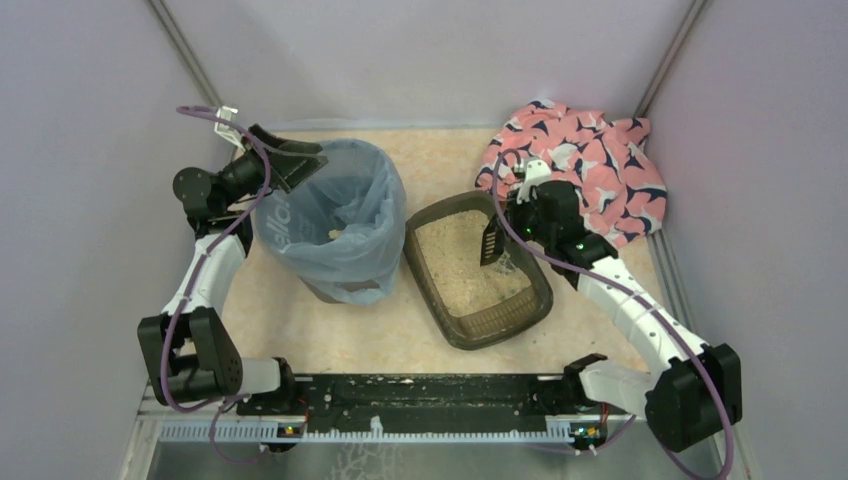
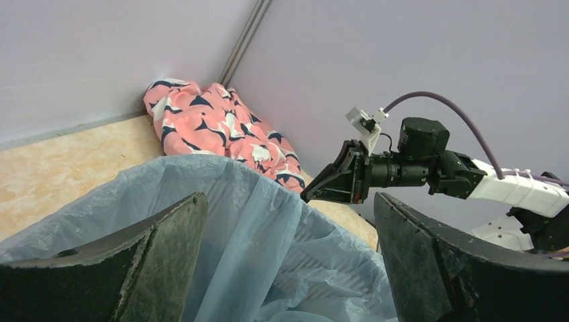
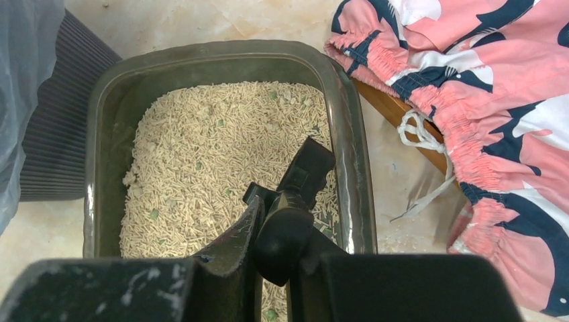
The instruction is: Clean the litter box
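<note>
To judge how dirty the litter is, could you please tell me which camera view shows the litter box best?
The right wrist view: the litter box sits close, its pellets distinct, though the scoop hides a patch. The top external view shows the whole box, small. The left wrist view misses it.

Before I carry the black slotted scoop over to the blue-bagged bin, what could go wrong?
The right gripper pinches the black slotted scoop by its thin handle; it might twist and spill litter. The open left gripper sits at the rim of the translucent blue bag, perhaps in the dumping path. The pink patterned cloth lies beside the dark brown plastic litter box; the right arm could snag it.
</note>
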Controlling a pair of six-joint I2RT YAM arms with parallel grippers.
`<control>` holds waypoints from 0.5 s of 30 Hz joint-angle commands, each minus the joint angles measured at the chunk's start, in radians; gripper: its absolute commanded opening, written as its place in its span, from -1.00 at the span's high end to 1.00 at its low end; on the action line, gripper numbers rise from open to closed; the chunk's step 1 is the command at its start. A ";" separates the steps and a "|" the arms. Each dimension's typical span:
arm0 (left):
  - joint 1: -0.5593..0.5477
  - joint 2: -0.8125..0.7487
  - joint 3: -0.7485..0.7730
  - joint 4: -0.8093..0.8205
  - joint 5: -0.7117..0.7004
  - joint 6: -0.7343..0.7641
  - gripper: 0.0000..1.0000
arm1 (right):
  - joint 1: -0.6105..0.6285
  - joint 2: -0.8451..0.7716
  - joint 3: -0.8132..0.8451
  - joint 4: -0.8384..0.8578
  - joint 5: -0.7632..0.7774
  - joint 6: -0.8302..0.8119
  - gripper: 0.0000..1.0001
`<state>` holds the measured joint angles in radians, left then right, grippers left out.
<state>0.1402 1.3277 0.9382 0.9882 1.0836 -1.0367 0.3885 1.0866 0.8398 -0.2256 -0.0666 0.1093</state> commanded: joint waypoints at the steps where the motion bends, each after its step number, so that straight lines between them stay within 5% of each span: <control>1: 0.000 0.003 0.022 0.018 0.005 0.010 -0.98 | -0.004 0.023 0.123 0.008 0.023 0.005 1.00; 15: -0.016 0.001 0.019 0.135 -0.001 -0.115 -0.98 | -0.002 -0.192 0.088 -0.270 0.035 0.007 1.00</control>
<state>0.1360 1.3354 0.9382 1.0756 1.0817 -1.1290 0.3885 0.9543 0.9157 -0.4427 -0.0380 0.1062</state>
